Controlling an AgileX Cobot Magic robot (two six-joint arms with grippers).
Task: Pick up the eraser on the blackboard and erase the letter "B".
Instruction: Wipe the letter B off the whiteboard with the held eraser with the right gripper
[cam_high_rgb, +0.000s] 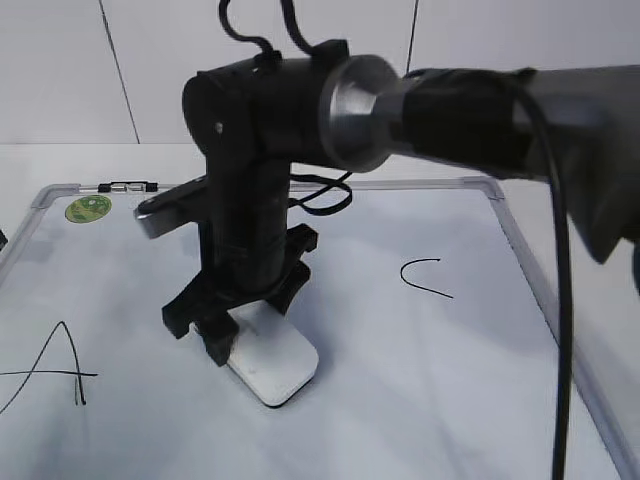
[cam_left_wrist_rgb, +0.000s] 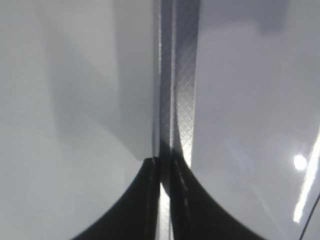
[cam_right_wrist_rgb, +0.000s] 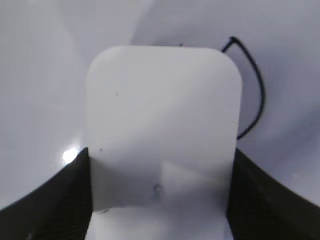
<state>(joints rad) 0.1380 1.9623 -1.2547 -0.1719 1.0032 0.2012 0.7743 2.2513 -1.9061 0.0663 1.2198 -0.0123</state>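
The eraser, pinched in the right hand, should be kept flat on the blackboard while swept

Blackboard: handwritten black "A" at left, "C" at right. Green sticker: print unreadable.
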